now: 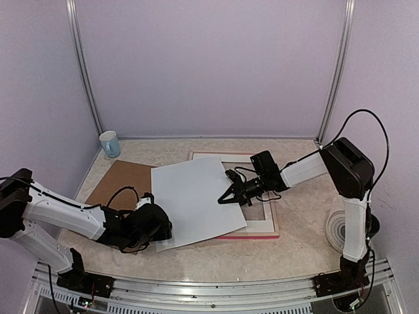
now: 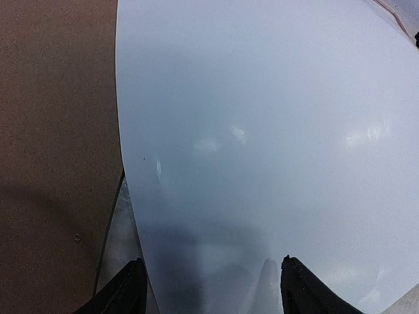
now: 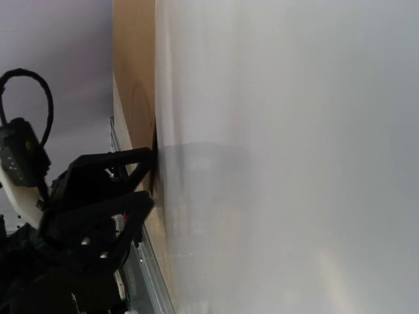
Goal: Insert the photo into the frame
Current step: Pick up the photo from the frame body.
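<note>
The photo (image 1: 196,199) lies white back up in the middle of the table, with its right part over the frame (image 1: 271,219). The frame lies flat, and its pink edge shows along its near side. My right gripper (image 1: 222,199) is at the photo's right edge, shut on it; the sheet (image 3: 294,157) fills the right wrist view and hides the fingers. My left gripper (image 1: 162,229) is at the photo's near left corner. Its fingers (image 2: 124,291) stand wide apart and open, with the sheet (image 2: 262,131) lying between and below them.
A brown backing board (image 1: 121,182) lies left of the photo, partly under it. A pale blue cup (image 1: 110,144) stands at the back left corner. A white roll (image 1: 339,229) sits by the right arm's base. A white mat (image 1: 258,210) shows inside the frame.
</note>
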`<move>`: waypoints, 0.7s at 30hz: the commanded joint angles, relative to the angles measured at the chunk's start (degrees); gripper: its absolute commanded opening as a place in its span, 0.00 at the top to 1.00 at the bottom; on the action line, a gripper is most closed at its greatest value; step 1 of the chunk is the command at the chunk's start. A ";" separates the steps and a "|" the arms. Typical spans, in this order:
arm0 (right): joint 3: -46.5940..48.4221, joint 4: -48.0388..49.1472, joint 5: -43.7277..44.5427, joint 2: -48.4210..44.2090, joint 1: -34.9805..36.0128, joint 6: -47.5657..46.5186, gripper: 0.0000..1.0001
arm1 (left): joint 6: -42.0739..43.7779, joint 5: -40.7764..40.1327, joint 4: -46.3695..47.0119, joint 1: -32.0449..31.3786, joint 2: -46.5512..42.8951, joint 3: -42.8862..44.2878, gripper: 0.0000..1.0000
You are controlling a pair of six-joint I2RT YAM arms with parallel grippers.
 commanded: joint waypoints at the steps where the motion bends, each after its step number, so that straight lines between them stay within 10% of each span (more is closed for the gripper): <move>1: -0.01 -0.05 -0.66 -0.18 -0.99 -0.63 0.96 | -0.42 -0.32 -5.10 -0.67 -5.36 1.25 0.29; 21: -0.46 -11.26 8.46 -6.67 -3.95 -7.43 0.96 | -2.50 -4.63 -13.08 -0.73 -17.70 0.40 0.05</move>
